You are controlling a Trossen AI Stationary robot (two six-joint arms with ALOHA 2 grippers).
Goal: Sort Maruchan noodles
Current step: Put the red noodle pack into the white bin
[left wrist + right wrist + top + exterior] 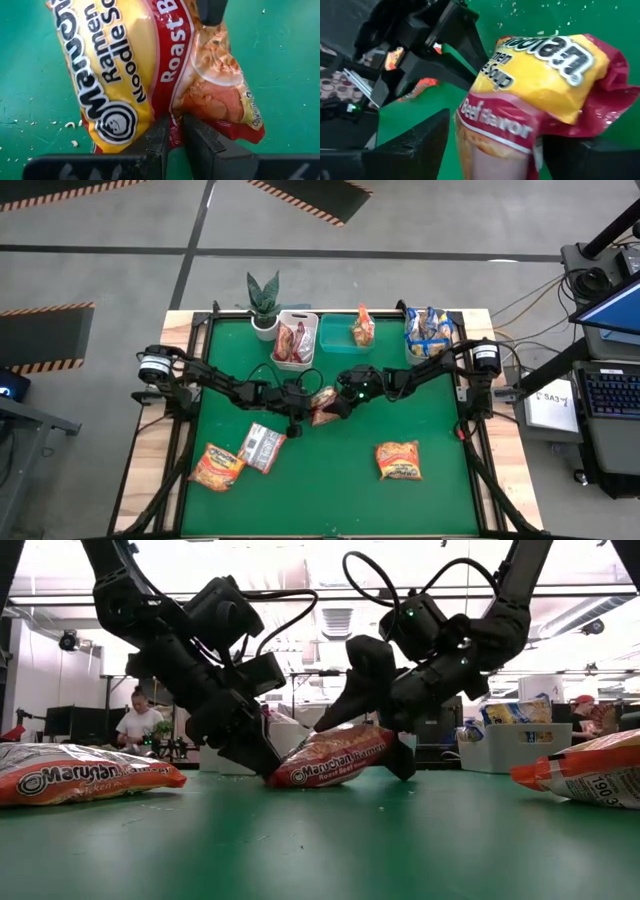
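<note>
The left gripper (173,131) stands at the table's centre with its two dark fingers drawn narrow, pinching the crimped end seam of a red-and-yellow crinkly plastic ramen packet (335,764). The packet's print reads "Maruchan", "Ramen Noodle Soup" and "Roast Beef Flavor". In the low view the packet lies tilted, the pinched end low at the green table surface (330,495) and the other end raised.

The right gripper (495,145) meets the same packet from the opposite side. Its fingers stand wide and straddle the packet's free end, one on each flat face. Whether they press on the packet cannot be told.

Left of the left gripper and nearer the table's front edge, an orange flat plastic ramen packet (217,466) lies beside a packet showing a white printed back (262,447); the orange one reads "Maruchan" in the low view. Right of the right gripper, toward the front edge, a second orange ramen packet (398,460) lies flat.

Beyond both grippers at the far edge stand a white plastic bin (296,340), a teal plastic bin (345,333) and another white plastic bin (430,333), each holding packets.
</note>
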